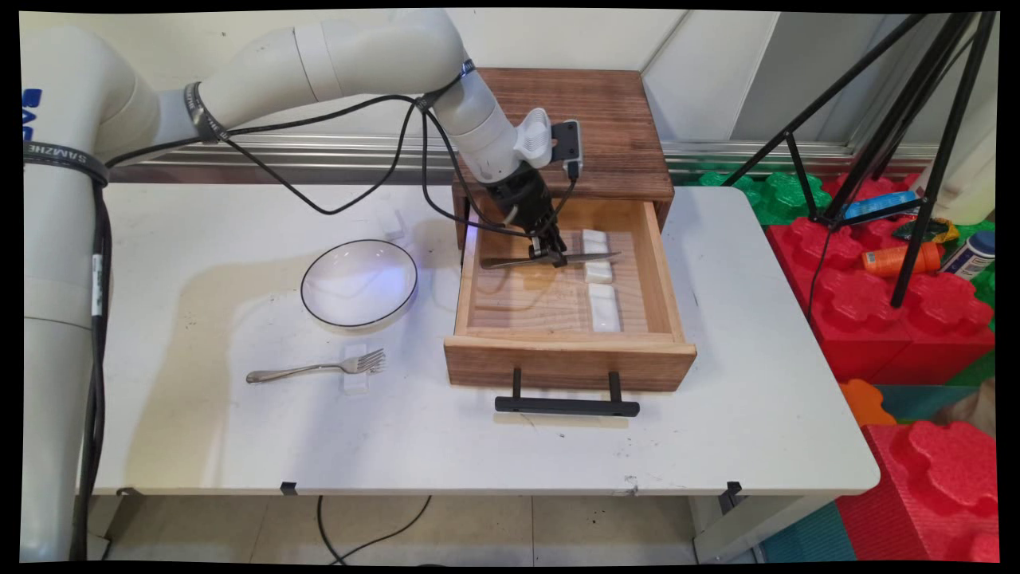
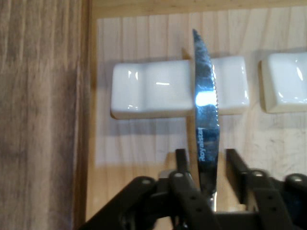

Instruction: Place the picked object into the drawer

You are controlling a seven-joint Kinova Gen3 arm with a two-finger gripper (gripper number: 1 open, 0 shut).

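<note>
The tool (image 1: 551, 253) reaches down into the open wooden drawer (image 1: 567, 351), which stands at the middle of the desk (image 1: 478, 446) toward its far edge, under a dark wooden box top. It is clenched on a table knife (image 1: 550, 259), and holds it near the middle of its length. In the hand view the two fingers (image 2: 184, 172) stand on both sides of the knife (image 2: 206, 120), and the blade goes up from between them with the serrated edge to one side.

The blade lies across a white ceramic cutlery rest (image 2: 177, 91) on the floor of the drawer, near the drawer's far right corner. I cannot tell if the blade already touches this rest or only hangs just above it. A second white rest (image 2: 285, 81) lies just beside the first one, and in the main view it lies nearer the drawer's front wall.

On the left half of the desk stands a white bowl with a dark rim (image 1: 359, 283). Nearer the front edge lies a fork (image 1: 319, 368) with its tines on a small white rest (image 1: 356, 373), well apart from the drawer.

So far, the knife is brought inside the drawer and over a rest, but the tool has not let it go. The drawer stays pulled out, its black handle (image 1: 566, 405) toward the desk's front edge.
</note>
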